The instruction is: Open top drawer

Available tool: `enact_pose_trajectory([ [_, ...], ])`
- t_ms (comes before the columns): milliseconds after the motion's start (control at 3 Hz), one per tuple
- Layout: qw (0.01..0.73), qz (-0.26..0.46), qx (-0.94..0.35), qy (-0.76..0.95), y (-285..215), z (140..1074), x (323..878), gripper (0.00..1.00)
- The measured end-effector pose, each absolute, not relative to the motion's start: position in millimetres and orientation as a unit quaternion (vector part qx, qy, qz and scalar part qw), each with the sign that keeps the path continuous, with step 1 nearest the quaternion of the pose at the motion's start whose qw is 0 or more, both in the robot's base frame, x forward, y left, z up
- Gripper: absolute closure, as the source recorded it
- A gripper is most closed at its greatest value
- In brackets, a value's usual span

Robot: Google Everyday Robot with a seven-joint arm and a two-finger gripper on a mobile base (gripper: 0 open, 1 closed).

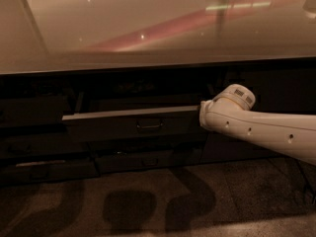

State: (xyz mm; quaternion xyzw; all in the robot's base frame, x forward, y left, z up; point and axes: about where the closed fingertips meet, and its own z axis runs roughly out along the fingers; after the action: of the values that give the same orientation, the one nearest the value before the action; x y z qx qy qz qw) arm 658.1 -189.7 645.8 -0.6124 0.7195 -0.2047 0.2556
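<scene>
The top drawer (108,125) is a wide dark grey front with a pale top edge and a small bail handle (149,126) at its middle. It stands pulled partway out from under the countertop, and a dark gap shows behind it. My white arm (256,130) reaches in from the right. My gripper (202,117) is at the arm's tip, at the right end of the drawer front. The wrist hides it.
A glossy pale countertop (148,28) overhangs the cabinet. A shallower dark drawer (148,161) sits below the top one, and more dark fronts (39,164) stand at the left. A dark cabinet door (276,90) is behind the arm. The speckled floor (148,206) carries shadows.
</scene>
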Motion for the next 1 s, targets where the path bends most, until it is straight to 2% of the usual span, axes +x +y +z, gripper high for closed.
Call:
enact_pose_trajectory([
  [1000,0.260,-0.205,-0.613,0.717,-188.3,653.8,657.2,1.00],
])
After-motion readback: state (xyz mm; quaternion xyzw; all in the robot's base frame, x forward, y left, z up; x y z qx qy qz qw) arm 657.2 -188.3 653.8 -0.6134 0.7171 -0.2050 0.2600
